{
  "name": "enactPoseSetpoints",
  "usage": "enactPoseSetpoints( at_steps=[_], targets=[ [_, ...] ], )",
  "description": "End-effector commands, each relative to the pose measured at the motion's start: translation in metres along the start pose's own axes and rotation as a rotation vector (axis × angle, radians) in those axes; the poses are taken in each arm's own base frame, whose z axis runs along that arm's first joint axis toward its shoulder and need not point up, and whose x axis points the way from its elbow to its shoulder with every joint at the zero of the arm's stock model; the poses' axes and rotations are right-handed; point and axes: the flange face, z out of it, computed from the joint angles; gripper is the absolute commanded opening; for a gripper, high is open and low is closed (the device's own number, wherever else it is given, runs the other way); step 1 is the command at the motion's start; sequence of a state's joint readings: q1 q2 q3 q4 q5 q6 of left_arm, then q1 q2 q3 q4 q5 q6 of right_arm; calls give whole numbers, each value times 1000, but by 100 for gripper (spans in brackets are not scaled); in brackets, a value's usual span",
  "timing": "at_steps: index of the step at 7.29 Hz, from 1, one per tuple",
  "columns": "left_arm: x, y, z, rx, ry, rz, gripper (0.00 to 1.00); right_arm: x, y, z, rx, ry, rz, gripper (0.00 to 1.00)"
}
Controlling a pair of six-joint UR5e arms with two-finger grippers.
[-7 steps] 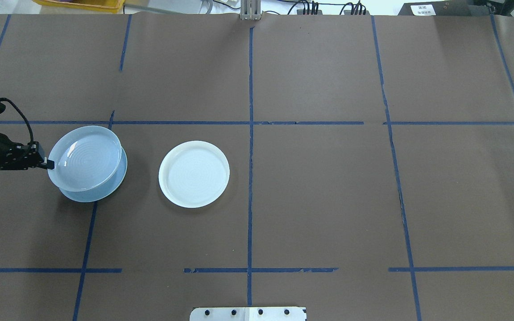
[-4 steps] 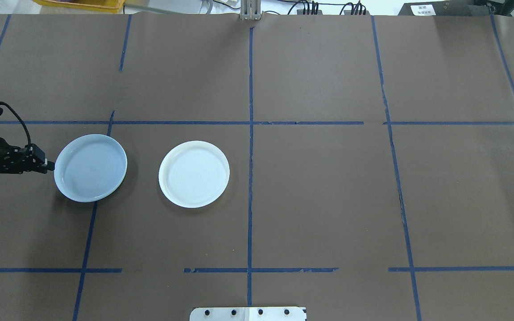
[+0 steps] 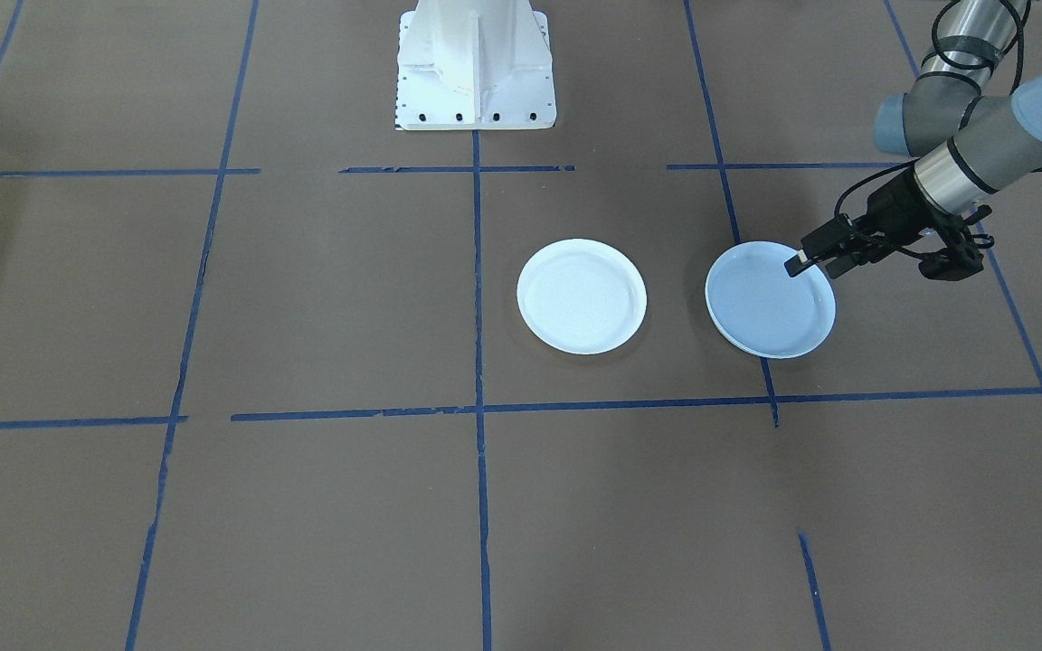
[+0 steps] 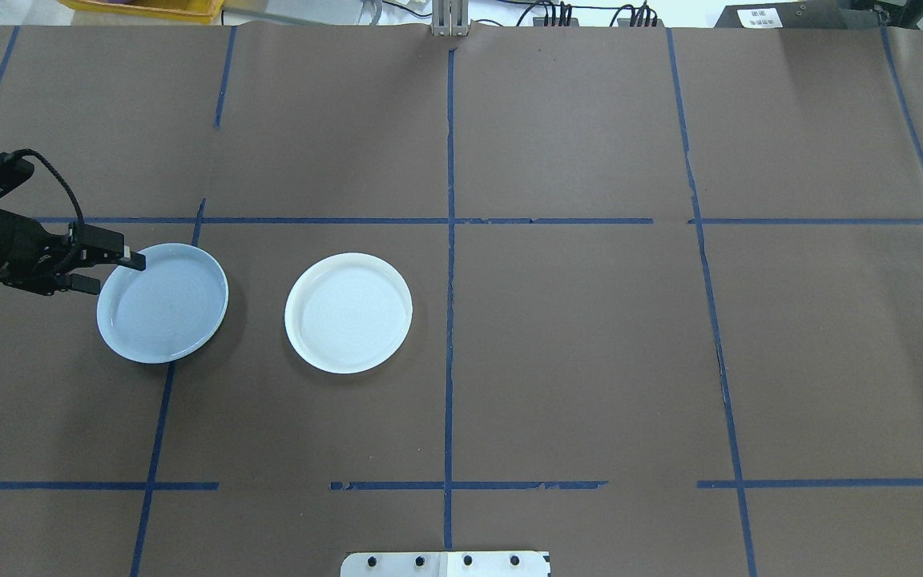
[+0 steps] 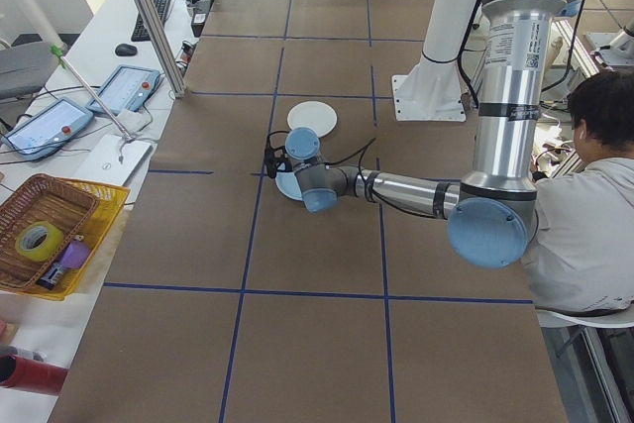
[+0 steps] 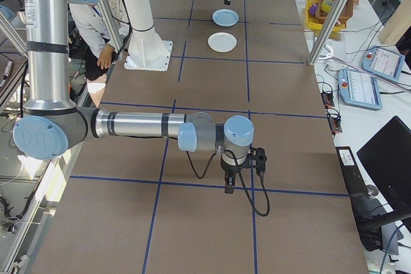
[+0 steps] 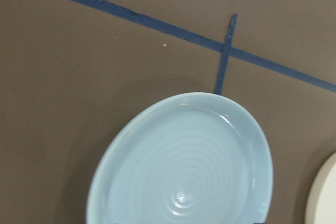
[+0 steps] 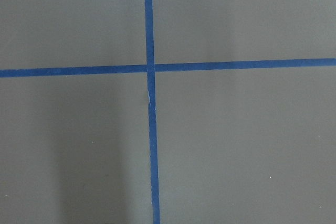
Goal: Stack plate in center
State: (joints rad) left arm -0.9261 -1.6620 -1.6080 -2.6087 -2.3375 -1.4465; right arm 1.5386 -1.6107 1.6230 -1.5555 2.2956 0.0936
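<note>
Flat on the surface toward its left end, about midway between near and far edges: a light-blue plate [image 4: 163,303], faint concentric rings visible inside it in the left wrist view. Along its rim in the front-facing view, a hint of a second edge, so possibly stacked on another plate of the same size; too close to say for sure. Just beside it toward the middle of the surface, apart and not touching: a white plate [image 4: 348,312], flat and alone.

Above the light-blue plate's rim on the side toward the left end, the left gripper [image 4: 115,271], fingers [image 4: 129,258] spread and pinching nothing. Reads as a retreat after letting the plate go: thin, shallow plate, so only the raised edge offers a hold, hence the steep pose, pointing down from above.

Far off toward the right end, the right gripper [image 6: 241,172], pointing down over a blue tape cross [image 8: 149,68]; parked clear, likely to leave room. Impossible to tell whether its fingers are spread or pressed together.
</note>
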Motion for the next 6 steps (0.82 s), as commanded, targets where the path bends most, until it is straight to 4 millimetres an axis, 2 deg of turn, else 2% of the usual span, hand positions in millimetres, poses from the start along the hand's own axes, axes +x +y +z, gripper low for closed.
enactPoseSetpoints(
  at_steps=[1, 2, 4, 5, 6],
  targets=[
    [78, 21, 61, 27, 32, -71, 100, 0, 0, 0, 0, 1, 0, 100],
    [103, 35, 83, 46, 53, -71, 100, 0, 0, 0, 1, -1, 0, 100],
    [119, 70, 132, 96, 48, -46, 100, 0, 0, 0, 0, -1, 0, 100],
    [116, 71, 138, 96, 39, -48, 100, 0, 0, 0, 0, -1, 0, 100],
    [107, 75, 149, 95, 19, -49, 90, 0, 0, 0, 0, -1, 0, 100]
  ],
)
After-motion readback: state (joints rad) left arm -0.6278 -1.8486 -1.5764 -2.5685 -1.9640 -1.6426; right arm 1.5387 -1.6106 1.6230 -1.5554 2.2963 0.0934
